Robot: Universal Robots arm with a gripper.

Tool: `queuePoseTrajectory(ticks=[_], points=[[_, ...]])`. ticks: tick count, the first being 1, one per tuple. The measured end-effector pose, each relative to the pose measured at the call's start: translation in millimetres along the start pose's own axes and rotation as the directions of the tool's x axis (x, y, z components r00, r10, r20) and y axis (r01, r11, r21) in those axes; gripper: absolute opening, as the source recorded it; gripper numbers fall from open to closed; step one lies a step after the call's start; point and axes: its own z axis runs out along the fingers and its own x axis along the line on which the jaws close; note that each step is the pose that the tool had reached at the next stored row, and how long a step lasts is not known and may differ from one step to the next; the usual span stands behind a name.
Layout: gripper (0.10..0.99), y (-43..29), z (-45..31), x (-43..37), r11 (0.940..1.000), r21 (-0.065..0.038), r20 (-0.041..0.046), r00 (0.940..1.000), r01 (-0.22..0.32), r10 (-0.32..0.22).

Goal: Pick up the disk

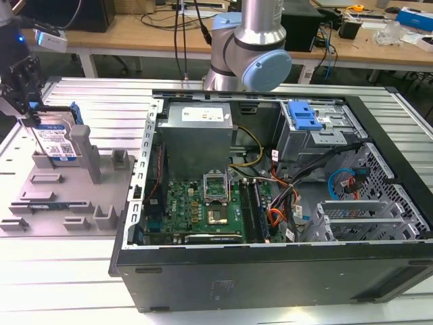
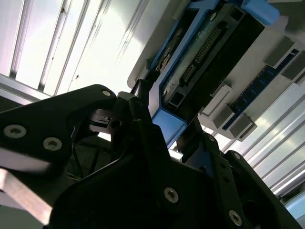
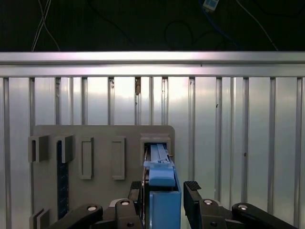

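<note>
On the ribbed metal table, the disk stands on edge in a grey holder, with the gripper astride its top, clamped or not I cannot tell; probably stiff, weighty and shock-sensitive, best held across its flat faces.

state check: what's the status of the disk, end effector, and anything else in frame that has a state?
disk: standing on edge in a slot of the grey fixture, not lifted out.
end effector: at the disk's top edge; open or shut cannot be told.
computer case: lying flat, side panel off, interior exposed.
power supply: mounted inside the case.
</note>
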Motion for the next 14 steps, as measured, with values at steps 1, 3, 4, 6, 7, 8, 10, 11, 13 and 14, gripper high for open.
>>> queuePoseTrajectory(ticks=[1, 3, 4, 6, 7, 8, 10, 11, 13, 14], points=[[0.482, 0.0, 0.2, 0.0, 1.0, 0.0, 0.0001, 1.0, 0.0, 0.0], [0.482, 0.0, 0.5, 0.0, 1.0, 0.0, 0.0, 1.0, 0.0, 0.0], [0.482, 0.0, 0.7, 0.0, 1.0, 0.0, 0.0001, 1.0, 0.0, 0.0], [0.396, 0.0, 0.9, 0.0, 1.0, 0.0, 0.0, 1.0, 0.0, 0.0], [0.396, 0.0, 1.2, 0.1, 1.0, 0.0, 0.0, 1.0, 0.0, 0.0], [0.396, 0.0, 1.4, 0.1, 1.0, 0.0, 0.0001, 1.0, 0.0, 0.0], [0.396, 0.0, 1.6, 0.2, 1.0, 0.0, 0.0, 1.0, 0.0, 0.0], [0.396, 0.0, 1.7, 0.4, 1.0, 0.0, 0.0001, 1.0, 0.0, 0.0], [0.396, 0.0, 1.7, 1.4, 1.0, 0.0, 0.0001, 1.0, 0.0, 0.0], [0.396, 0.0, 1.7, 1.8, 1.0, 0.0, 0.0, 1.0, 0.0, 0.0]])
